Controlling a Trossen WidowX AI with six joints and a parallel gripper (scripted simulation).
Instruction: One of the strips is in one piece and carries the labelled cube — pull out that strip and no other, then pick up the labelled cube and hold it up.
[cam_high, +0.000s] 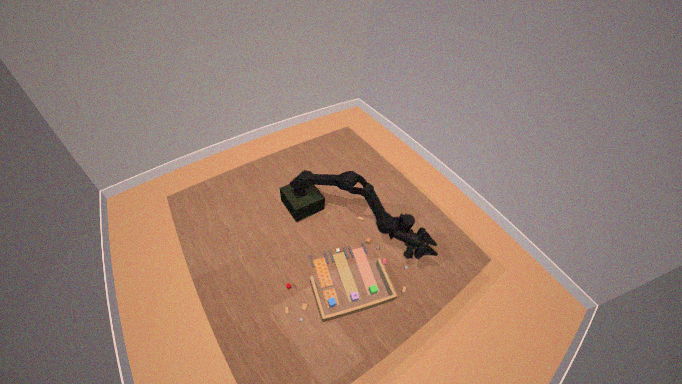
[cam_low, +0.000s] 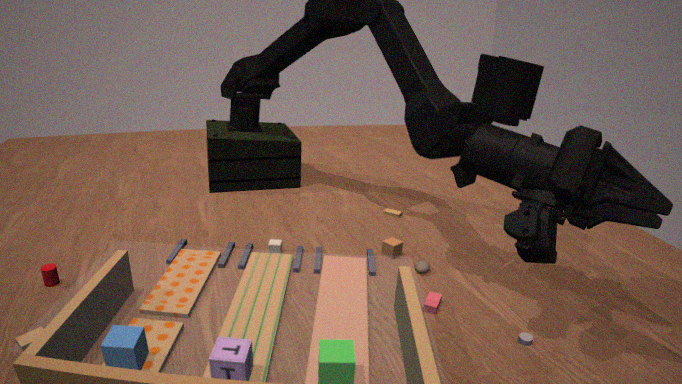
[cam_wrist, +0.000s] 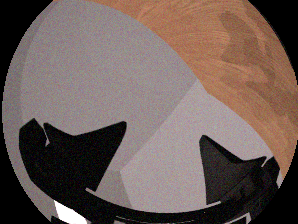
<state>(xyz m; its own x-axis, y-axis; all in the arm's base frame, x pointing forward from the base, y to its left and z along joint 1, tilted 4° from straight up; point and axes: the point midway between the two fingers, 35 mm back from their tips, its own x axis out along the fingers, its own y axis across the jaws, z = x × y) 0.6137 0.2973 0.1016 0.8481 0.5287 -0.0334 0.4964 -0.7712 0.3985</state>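
The bench (cam_high: 220, 225) (cam_low: 125, 200) (cam_wrist: 220, 45) has a brown wood-grain top, with plain grey walls (cam_high: 320, 55) (cam_low: 125, 60) (cam_wrist: 100, 65) rising beyond it. In the top view a flat orange border (cam_high: 140, 270) surrounds the brown surface, edged by a pale rim.

A low, U-shaped frame of light wood (cam_high: 360, 307) (cam_low: 90, 369), dark on its inner faces, encloses the front parts of three flat strips. The pale strip with green lengthwise lines (cam_high: 344, 272) (cam_low: 260, 295) is unbroken and bears the lilac cube marked with a dark T (cam_high: 354, 296) (cam_low: 231, 358) near its front end. Beside it, the smooth salmon-pink strip (cam_high: 365, 267) (cam_low: 342, 300) carries a bright green cube (cam_high: 373, 289) (cam_low: 336, 361). The pale strip with orange dots (cam_high: 322, 272) (cam_low: 182, 282) is split by a gap, and a blue cube (cam_high: 332, 302) (cam_low: 125, 346) sits on its shorter piece.

Slim slate-grey bars flank the strips' far ends, and a small white block (cam_high: 338, 250) (cam_low: 275, 245) stands just behind the lined strip. A red cylinder (cam_high: 288, 286) (cam_low: 50, 275) stands outside the frame.

The black end effector (cam_high: 436, 249) (cam_low: 665, 212) (cam_wrist: 165, 132) is spread wide with nothing between its fingers, raised above the bench and well apart from the frame, whose side facing the arm's base is open.
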